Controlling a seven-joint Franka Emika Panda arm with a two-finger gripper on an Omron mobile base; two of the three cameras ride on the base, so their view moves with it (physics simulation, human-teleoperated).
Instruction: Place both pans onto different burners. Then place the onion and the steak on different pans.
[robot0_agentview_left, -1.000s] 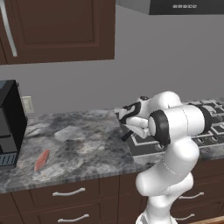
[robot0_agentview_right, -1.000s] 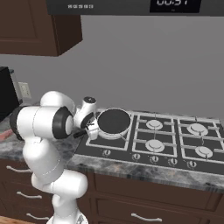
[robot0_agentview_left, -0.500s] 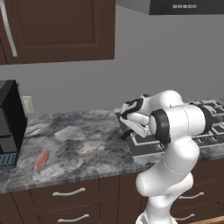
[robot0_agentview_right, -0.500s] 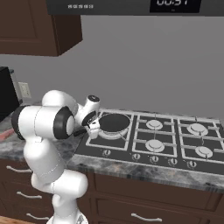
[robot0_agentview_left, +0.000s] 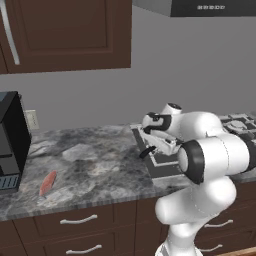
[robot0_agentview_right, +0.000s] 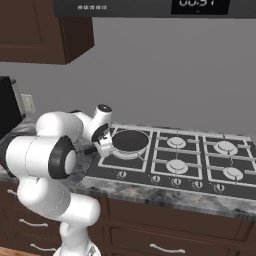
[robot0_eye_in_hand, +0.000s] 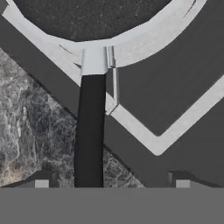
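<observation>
The first pan (robot0_agentview_right: 130, 141) sits on the hob's (robot0_agentview_right: 195, 172) near-left burner, its handle (robot0_eye_in_hand: 89, 131) between the gripper's (robot0_eye_in_hand: 109, 183) wide-open, empty fingers; next the hand should lift clear and seek the second pan; the steak (robot0_agentview_left: 47, 183) waits on the counter (robot0_agentview_left: 90, 170)

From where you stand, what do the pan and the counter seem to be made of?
The pan looks like dark metal: matte black, speckled inside, with a pale grey rim; its handle is plain black, possibly plastic. The counter looks like polished stone, perhaps granite: grey, mottled and veined.
</observation>
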